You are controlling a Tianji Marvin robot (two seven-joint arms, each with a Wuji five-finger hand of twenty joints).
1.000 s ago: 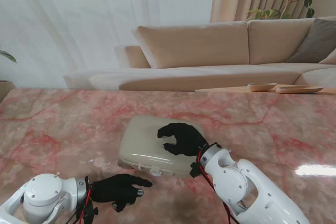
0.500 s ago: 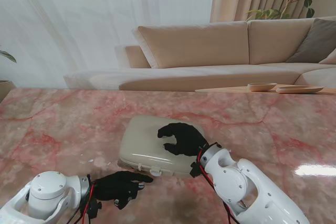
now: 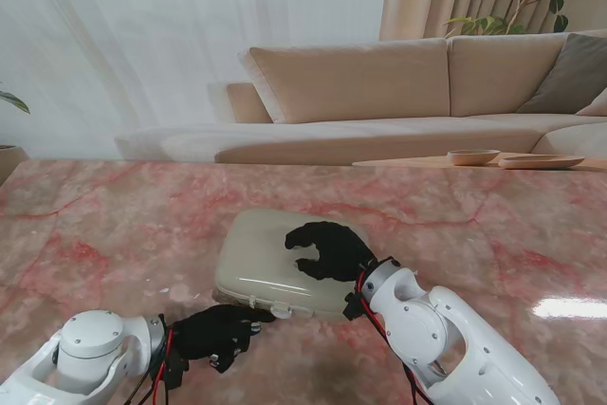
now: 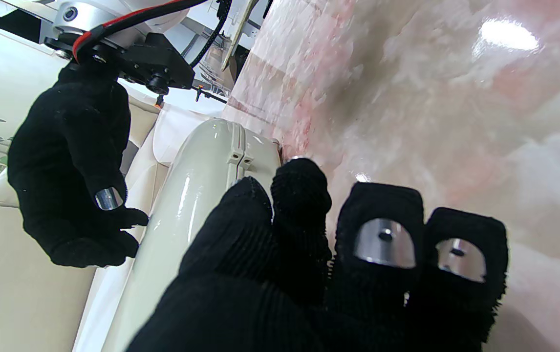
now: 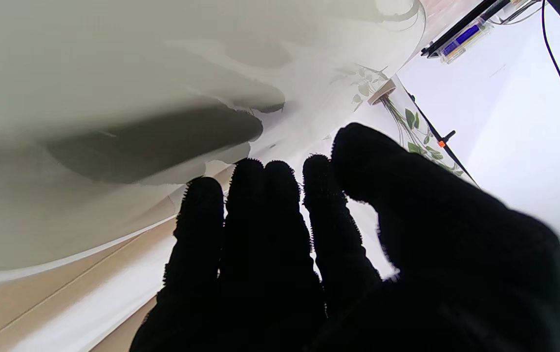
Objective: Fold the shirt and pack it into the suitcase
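A closed cream hard-shell suitcase lies flat in the middle of the table. My right hand rests palm down on its lid, fingers loosely spread and holding nothing; the right wrist view shows the glossy lid close over the fingers. My left hand is just above the table at the suitcase's near edge, fingers curled together, with thumb and index reaching the front latch. The left wrist view shows the shell's side and the right hand on it. No shirt is in view.
The pink marble table stretches around the suitcase. A beige sofa stands beyond the far edge, with a low wooden table holding shallow bowls at the back right.
My left hand has moved above the table toward the suitcase's front latch and its fingers have stayed as curled as before. The right hand and the suitcase have not moved.
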